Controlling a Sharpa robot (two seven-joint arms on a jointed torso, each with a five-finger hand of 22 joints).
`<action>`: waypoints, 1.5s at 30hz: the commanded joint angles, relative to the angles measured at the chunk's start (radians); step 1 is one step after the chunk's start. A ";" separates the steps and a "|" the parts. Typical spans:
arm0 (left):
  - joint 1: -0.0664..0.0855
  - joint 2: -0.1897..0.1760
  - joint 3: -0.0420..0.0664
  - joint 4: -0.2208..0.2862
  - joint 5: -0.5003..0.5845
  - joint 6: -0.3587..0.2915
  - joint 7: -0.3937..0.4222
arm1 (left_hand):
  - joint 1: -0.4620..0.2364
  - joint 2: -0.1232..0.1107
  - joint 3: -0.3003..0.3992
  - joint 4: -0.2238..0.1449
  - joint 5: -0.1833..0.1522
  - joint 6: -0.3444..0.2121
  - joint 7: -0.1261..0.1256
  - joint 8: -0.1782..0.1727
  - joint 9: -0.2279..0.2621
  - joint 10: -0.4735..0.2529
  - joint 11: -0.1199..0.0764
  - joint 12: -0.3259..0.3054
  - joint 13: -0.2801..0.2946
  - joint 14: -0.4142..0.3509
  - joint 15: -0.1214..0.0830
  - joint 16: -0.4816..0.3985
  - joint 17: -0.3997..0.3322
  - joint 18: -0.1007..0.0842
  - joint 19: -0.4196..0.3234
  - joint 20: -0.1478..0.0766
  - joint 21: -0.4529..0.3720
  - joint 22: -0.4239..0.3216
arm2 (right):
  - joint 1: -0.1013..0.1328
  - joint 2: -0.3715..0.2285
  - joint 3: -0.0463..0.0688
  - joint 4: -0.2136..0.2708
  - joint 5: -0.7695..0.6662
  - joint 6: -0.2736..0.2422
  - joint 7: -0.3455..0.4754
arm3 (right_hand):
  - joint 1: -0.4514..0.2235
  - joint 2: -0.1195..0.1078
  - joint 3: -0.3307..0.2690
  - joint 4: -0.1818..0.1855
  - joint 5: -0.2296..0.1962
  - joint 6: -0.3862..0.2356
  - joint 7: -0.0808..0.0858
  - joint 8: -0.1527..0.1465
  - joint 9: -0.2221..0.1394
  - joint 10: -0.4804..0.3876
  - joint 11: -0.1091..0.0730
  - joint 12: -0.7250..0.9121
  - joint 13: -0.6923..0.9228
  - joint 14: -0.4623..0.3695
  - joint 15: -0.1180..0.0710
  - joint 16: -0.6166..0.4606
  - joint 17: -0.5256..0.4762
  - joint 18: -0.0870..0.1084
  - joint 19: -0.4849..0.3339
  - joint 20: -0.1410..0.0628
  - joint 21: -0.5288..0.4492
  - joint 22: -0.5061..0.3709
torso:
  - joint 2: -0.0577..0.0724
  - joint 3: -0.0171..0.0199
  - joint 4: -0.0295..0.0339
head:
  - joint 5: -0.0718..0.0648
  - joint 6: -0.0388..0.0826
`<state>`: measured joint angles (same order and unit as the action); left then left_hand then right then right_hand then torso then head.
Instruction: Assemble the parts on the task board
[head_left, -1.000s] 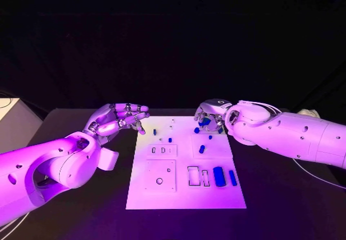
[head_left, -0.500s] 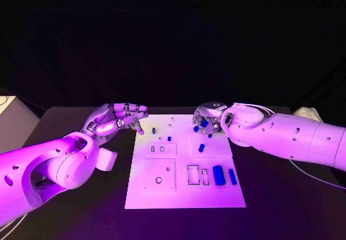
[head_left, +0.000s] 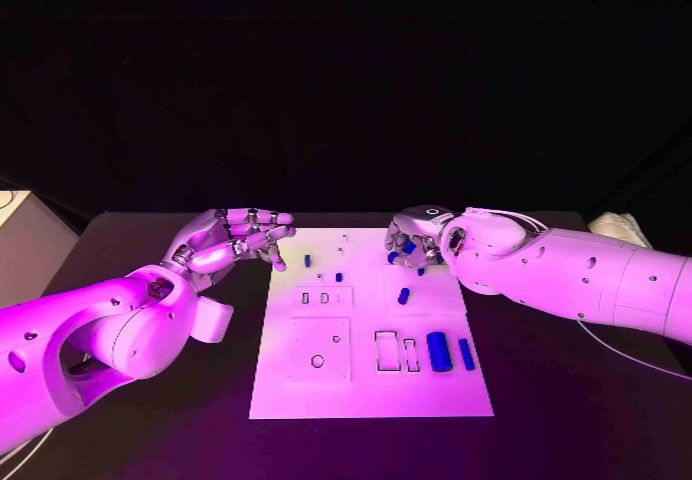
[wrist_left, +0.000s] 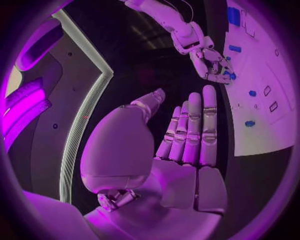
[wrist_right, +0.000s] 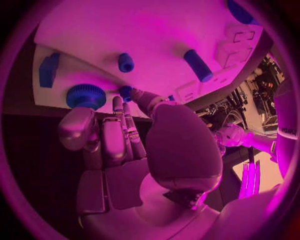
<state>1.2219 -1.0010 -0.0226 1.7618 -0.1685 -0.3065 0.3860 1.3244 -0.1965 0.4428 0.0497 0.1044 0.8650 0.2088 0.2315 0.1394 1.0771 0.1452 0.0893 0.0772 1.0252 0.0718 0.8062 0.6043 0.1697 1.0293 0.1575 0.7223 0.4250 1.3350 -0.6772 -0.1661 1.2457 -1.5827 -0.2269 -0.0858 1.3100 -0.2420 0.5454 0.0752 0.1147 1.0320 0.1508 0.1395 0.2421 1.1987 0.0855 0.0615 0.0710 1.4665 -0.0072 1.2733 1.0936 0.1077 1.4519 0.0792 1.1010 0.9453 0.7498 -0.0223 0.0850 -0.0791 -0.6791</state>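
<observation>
— Where is the part we want?
— The blue knurled wheel (wrist_right: 85, 95) sits at the task board (head_left: 368, 390)'s upper right corner, under our right hand (head_left: 414, 240). It looks light, rigid and grippy; we'd pinch its rim.
— Held?
— We cannot tell. The right wrist view shows fingertips (wrist_right: 117, 102) beside it; the head view hides them. Our left hand (head_left: 231, 238) hovers loosely curled, holding nothing.
</observation>
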 joint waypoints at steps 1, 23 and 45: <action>0.001 0.003 0.001 -0.002 0.005 0.012 -0.001 | 0.001 0.008 -0.001 0.003 -0.001 -0.004 0.001 -0.005 0.001 -0.007 0.000 0.000 0.001 -0.009 0.000 0.006 0.001 0.012 0.002 0.003 0.006 0.002 | -0.002 0.002 -0.001 0.000 -0.007 -0.030 0.000 | 0.000 0.009 0.002 0.007 0.004 0.009 0.001 0.005 0.004 0.007 -0.003 0.004 0.001 0.023 -0.001 0.003 -0.002 0.001 -0.002 0.004 0.002 -0.002 | 0.002 -0.0006 0.0007 | 0.000 0.000; 0.001 0.003 0.001 -0.008 0.010 0.016 -0.008 | 0.005 0.012 0.002 0.005 -0.002 -0.006 0.002 -0.006 0.001 -0.010 0.001 0.000 0.001 -0.012 0.001 0.008 0.000 0.012 -0.002 0.003 0.012 0.005 | -0.004 0.007 0.000 0.001 -0.014 -0.043 -0.024 | 0.036 0.036 0.059 -0.021 -0.003 0.055 -0.019 0.054 0.064 0.065 -0.022 -0.001 0.008 0.025 -0.016 0.032 0.016 -0.006 -0.006 -0.009 0.052 0.064 | 0.009 -0.0019 0.0096 | -0.016 0.002; 0.001 0.002 0.001 -0.011 0.016 0.017 -0.017 | 0.006 0.014 0.003 0.007 -0.003 -0.010 0.004 -0.008 0.000 -0.015 0.003 -0.001 0.001 -0.014 0.002 0.011 -0.001 0.012 -0.005 0.004 0.016 0.009 | -0.007 0.014 -0.001 -0.004 -0.031 0.014 -0.053 | 0.006 0.001 0.061 -0.017 -0.016 0.022 -0.005 0.043 0.079 0.016 -0.006 -0.001 -0.003 0.020 -0.002 0.031 0.004 -0.004 -0.016 0.003 0.049 0.064 | 0.014 -0.0016 0.0125 | -0.017 0.001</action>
<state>1.2219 -1.0003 -0.0224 1.7505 -0.1601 -0.3061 0.3691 1.3288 -0.1922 0.4458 0.0525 0.1044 0.8614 0.2124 0.2278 0.1389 1.0686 0.1465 0.0893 0.0769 1.0182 0.0718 0.8103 0.6037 0.1697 1.0290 0.1577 0.7353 0.4322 1.3325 -0.6633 -0.1641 1.2430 -1.5971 -0.2488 -0.1261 1.3187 -0.2316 0.6063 0.0525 0.1023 1.0620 0.1485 0.1874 0.3202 1.2235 0.0788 0.0667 0.0682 1.4648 -0.0158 1.3007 1.0986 0.1077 1.4410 0.0825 1.1482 1.0102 0.7633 -0.0236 0.0962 -0.0962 -0.6775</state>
